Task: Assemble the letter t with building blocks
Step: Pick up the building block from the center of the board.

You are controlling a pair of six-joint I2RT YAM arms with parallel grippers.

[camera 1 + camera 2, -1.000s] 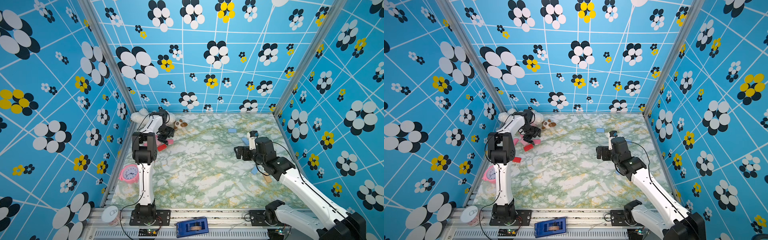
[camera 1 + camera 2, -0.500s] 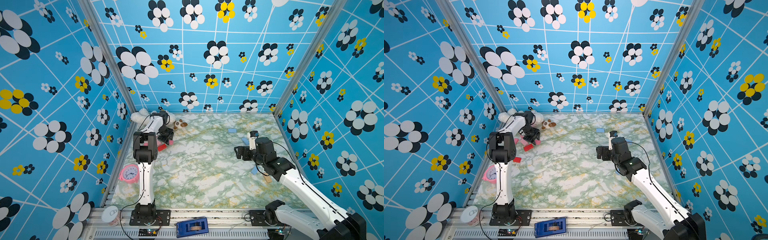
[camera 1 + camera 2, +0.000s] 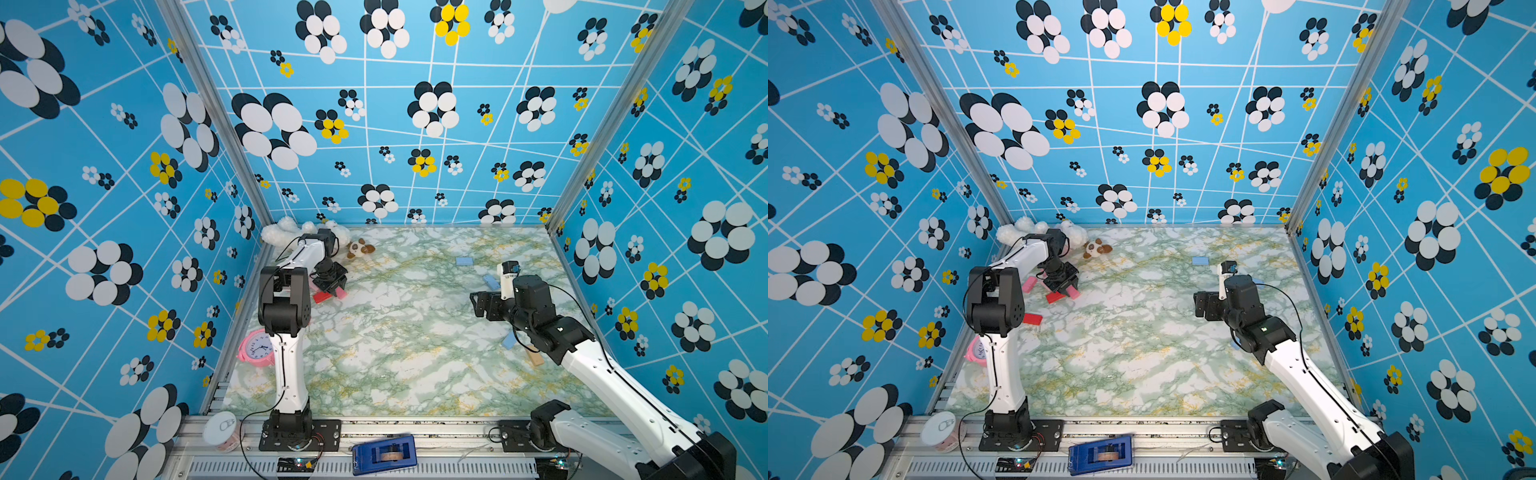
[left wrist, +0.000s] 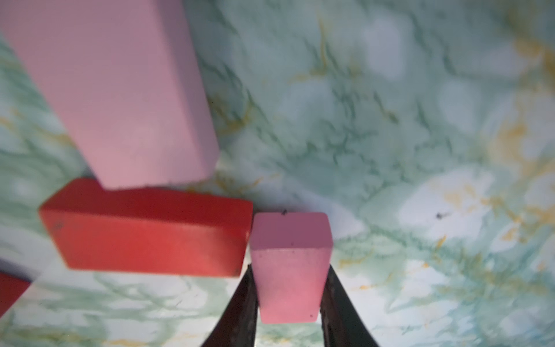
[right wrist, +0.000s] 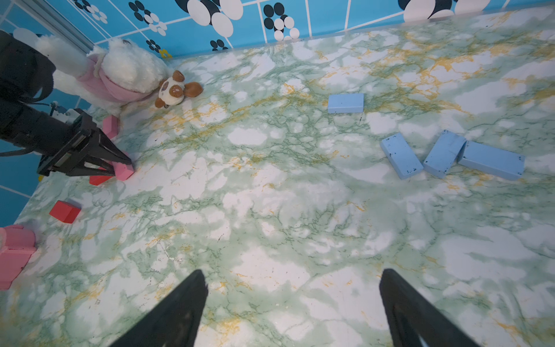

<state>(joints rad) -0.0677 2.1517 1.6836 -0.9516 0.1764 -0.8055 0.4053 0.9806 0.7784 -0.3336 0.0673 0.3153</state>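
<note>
My left gripper [image 4: 289, 269] is shut on a small pink block [image 4: 290, 255], one black finger pressed against each side. The block's end lies against a red block [image 4: 144, 237], and a longer pink block [image 4: 120, 90] lies just beyond it. In both top views this group sits at the table's far left, with the left gripper [image 3: 332, 286] pointing down over the red block [image 3: 321, 297]. Another red block [image 3: 1032, 319] lies nearer the front. My right gripper [image 5: 294, 275] hangs open over bare table. Several light blue blocks [image 5: 401, 156] lie at the far right, and a tan block [image 3: 534, 357] lies beside the right arm.
A white-and-pink plush toy [image 3: 286, 229] and a small brown-and-white plush [image 3: 360, 248] lie in the back left corner. A pink alarm clock [image 3: 257, 348] stands at the left wall behind the left arm. Patterned blue walls enclose three sides of the marble table [image 3: 399, 357].
My left gripper's fingers have closed onto the small pink block and moved it a little toward the front. The right arm has stayed where it was, with its jaws still wide.
</note>
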